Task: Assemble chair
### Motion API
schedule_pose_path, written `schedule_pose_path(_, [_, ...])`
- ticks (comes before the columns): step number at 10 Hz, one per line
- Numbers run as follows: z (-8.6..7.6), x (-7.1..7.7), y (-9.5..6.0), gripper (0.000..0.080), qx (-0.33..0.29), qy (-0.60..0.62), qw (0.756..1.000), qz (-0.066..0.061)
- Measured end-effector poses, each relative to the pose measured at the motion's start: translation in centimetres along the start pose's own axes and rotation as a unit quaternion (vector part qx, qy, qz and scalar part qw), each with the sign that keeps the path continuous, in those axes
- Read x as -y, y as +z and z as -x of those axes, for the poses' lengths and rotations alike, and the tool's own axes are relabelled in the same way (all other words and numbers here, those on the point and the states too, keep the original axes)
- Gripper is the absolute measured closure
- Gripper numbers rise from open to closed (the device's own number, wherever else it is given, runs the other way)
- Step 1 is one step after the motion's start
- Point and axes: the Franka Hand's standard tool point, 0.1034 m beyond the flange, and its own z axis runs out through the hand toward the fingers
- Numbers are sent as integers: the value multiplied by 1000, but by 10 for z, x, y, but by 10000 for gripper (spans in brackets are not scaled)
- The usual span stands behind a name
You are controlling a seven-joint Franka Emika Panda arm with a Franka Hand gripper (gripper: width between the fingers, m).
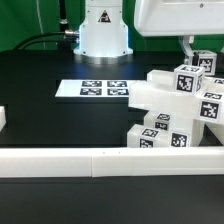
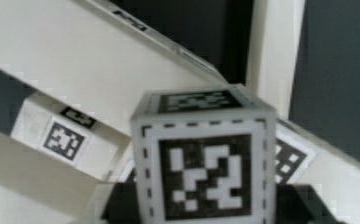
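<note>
Exterior view: chair (image 1: 178, 112) is being assembled, right of frame.
Gripper (image 1: 197, 62) is seemingly clamping a tagged post (image 2: 203, 160); seating is still outstanding.

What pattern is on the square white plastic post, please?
Black-and-white square tag markers on the square white plastic post, clearest in the wrist view.

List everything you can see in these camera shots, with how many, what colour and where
chair: one cluster of joined pieces, matte white with black-and-white tags, at the exterior view's right, behind the border rail.
marker board: one, white with black tags, flat on the table in front of the robot base.
border rail: one, white, long and low across the front.
table: one, black.
robot base: one, white, at the back.
gripper: one, above the chair's top tagged post; it is holding that post.
</note>
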Motion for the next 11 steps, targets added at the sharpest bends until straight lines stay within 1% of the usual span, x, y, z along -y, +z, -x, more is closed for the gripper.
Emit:
schedule_pose_path(3, [-4,1,0,515,-13,83,996,-5])
schedule_pose_path(6, [-4,1,0,515,-12,189,982,-15])
schedule_pose_path(11, [-4,-1,0,515,-11,192,981,-15])
